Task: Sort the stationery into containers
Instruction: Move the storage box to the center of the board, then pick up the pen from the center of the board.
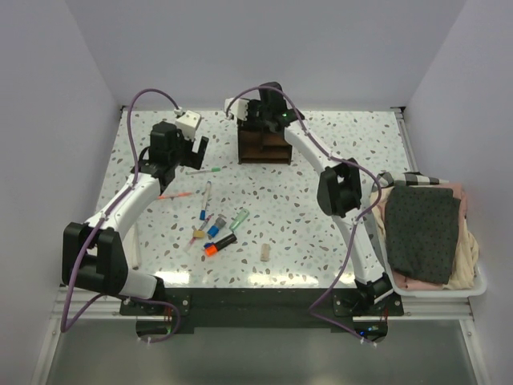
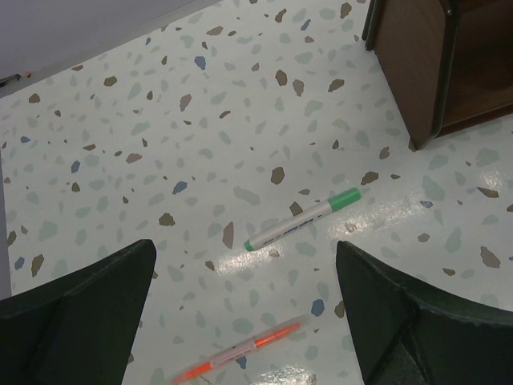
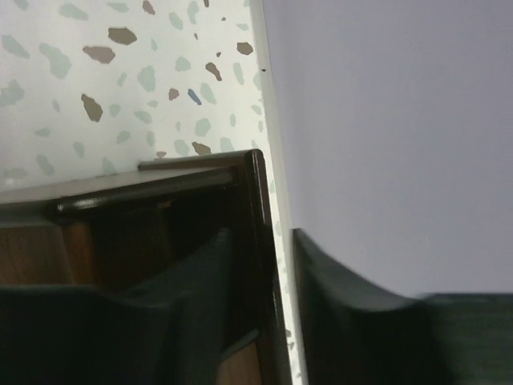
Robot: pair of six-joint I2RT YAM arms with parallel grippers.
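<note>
The left gripper (image 2: 248, 321) hangs wide open and empty over the surface (image 2: 144, 120), above a green pen (image 2: 303, 218) and an orange pen (image 2: 240, 351). The right gripper (image 3: 260, 305) straddles the box (image 3: 255, 184) wall, not clamped: a sliver of gap shows beside the outer finger. Other stationery (image 1: 216, 228) lies loose mid-surface

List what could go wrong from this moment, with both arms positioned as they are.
1. The left tool hangs open over the green pen, with the orange pen lying close by. A low, off-centre close could nudge one pen or catch both.
2. The right tool straddles a wall of the wooden box. Any sideways pull may tip or drag the box.
</note>
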